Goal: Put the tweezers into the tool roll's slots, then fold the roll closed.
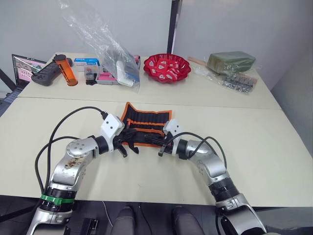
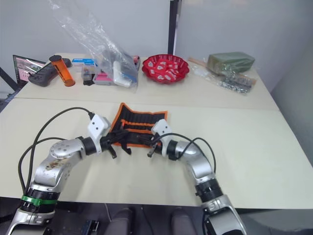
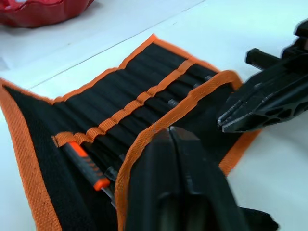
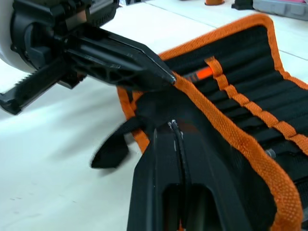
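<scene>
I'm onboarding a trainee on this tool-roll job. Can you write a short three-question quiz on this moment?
1. True or false: the near flap of the tool roll is lifted.
2. Which gripper pinches the roll's orange edge: A) left gripper B) right gripper C) neither?
3. What colour is the bowl at the table's far side?

Key: 1 true; 2 C; 3 red.

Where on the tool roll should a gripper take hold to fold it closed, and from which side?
Grip the tool roll by its near orange-bound edge, coming from the robot's side. That edge already curls up off the table, so a finger can probably slip under it.
</scene>
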### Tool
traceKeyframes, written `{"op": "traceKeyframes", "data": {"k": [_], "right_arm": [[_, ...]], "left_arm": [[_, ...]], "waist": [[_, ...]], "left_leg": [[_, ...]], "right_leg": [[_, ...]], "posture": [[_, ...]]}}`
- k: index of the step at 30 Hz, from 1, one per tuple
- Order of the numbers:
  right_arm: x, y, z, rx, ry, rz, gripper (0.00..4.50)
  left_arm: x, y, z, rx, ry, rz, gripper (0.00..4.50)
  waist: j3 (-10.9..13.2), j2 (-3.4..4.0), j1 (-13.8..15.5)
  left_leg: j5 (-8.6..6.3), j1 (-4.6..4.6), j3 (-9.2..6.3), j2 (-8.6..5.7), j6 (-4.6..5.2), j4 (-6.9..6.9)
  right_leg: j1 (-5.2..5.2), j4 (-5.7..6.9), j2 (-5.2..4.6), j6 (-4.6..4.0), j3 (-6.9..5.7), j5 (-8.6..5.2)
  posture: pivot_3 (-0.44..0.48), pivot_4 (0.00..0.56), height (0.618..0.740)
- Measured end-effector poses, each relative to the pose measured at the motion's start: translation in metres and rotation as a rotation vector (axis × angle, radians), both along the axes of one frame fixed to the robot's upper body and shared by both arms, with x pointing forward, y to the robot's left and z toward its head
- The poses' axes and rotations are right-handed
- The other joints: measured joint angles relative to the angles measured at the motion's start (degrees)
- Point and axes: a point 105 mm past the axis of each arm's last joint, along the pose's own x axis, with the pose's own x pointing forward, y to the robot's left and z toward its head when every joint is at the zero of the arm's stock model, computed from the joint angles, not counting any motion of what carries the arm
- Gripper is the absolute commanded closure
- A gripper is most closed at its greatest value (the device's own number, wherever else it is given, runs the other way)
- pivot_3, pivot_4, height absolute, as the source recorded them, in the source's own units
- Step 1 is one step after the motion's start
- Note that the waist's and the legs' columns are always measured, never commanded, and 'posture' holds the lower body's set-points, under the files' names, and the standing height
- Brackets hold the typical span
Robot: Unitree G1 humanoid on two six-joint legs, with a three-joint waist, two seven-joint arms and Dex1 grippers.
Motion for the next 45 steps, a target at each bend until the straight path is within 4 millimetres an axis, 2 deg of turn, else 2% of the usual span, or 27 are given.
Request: {"op": "traceKeyframes", "data": {"k": [6,10,14,20,24,26,30,34,41,45], "right_arm": [[0.007,0.004,-0.013,-0.038,-0.054,-0.038,4.5],[0.014,0.005,-0.014,-0.043,-0.084,-0.081,4.5],[0.023,-0.002,-0.016,-0.031,-0.076,-0.172,4.5],[0.031,-0.006,-0.015,-0.026,-0.076,-0.236,4.5],[0.039,-0.004,-0.018,-0.092,-0.079,-0.261,4.5],[0.041,-0.004,-0.021,-0.143,-0.089,-0.263,4.5],[0.042,-0.006,-0.024,-0.167,-0.09,-0.295,4.5],[0.043,-0.011,-0.027,-0.181,-0.087,-0.31,4.5],[0.043,-0.014,-0.023,-0.141,-0.089,-0.328,4.5],[0.036,-0.017,-0.017,-0.046,-0.079,-0.308,4.5]], "left_arm": [[0.015,0.0,-0.027,-0.042,0.031,0.099,4.48],[0.022,-0.001,-0.031,-0.016,-0.008,0.123,4.48],[0.023,0.003,-0.035,-0.007,-0.021,0.138,4.48],[0.023,0.004,-0.037,-0.008,-0.027,0.131,4.48],[0.024,0.006,-0.037,-0.016,-0.027,0.134,4.48],[0.025,0.013,-0.037,-0.053,-0.014,0.153,4.48],[0.023,0.043,-0.033,-0.059,-0.014,0.214,4.48],[0.019,0.073,-0.04,-0.043,0.014,0.3,4.48],[0.019,0.069,-0.043,-0.076,0.031,0.307,4.48],[0.017,0.07,-0.027,-0.135,-0.006,0.305,4.48]], "waist": [[-0.01,-0.01,-0.15],[-0.01,-0.01,-0.23],[-0.01,0.0,-0.37],[-0.03,0.0,-0.44],[-0.06,0.0,-0.46],[-0.16,-0.01,-0.55],[-0.39,0.05,-0.65],[-0.66,0.16,-0.25],[-0.99,0.1,0.04],[-0.97,0.12,-0.04]], "left_leg": [[0.0,0.01,-0.02,0.0,0.0,-0.01],[0.01,0.26,-0.02,0.0,-0.02,-0.02],[0.0,0.89,-0.02,0.01,-0.03,-0.16],[0.0,0.9,-0.02,0.01,-0.03,-0.16],[0.0,0.95,-0.02,0.01,-0.03,-0.16],[0.0,1.01,-0.02,0.02,-0.03,-0.17],[0.0,1.19,-0.01,0.03,-0.03,-0.35],[-0.01,1.36,0.02,0.01,-0.04,-0.41],[-0.01,1.35,0.01,0.01,-0.04,-0.52],[0.0,0.87,0.01,0.01,-0.03,-0.57]], "right_leg": [[-0.01,0.02,0.01,-0.01,0.0,0.01],[0.22,0.02,0.02,0.0,0.0,0.01],[0.85,-0.12,0.01,0.29,0.0,-0.19],[0.85,-0.1,0.01,0.31,0.01,-0.2],[0.87,-0.09,0.01,0.3,0.01,-0.2],[0.91,-0.09,0.02,0.29,0.0,-0.22],[0.99,-0.1,0.02,0.23,0.03,-0.27],[1.19,-0.33,-0.02,0.23,0.01,-0.31],[1.24,-0.45,-0.02,0.2,0.02,-0.32],[0.79,-0.46,-0.02,0.2,0.03,-0.3]], "posture": [[0.0,0.15,0.74],[0.0,0.15,0.74],[0.0,0.15,0.74],[0.0,0.15,0.74],[0.0,0.15,0.74],[0.0,0.15,0.74],[0.0,0.15,0.74],[0.0,0.15,0.74],[0.0,0.15,0.74],[0.0,0.15,0.74]]}}
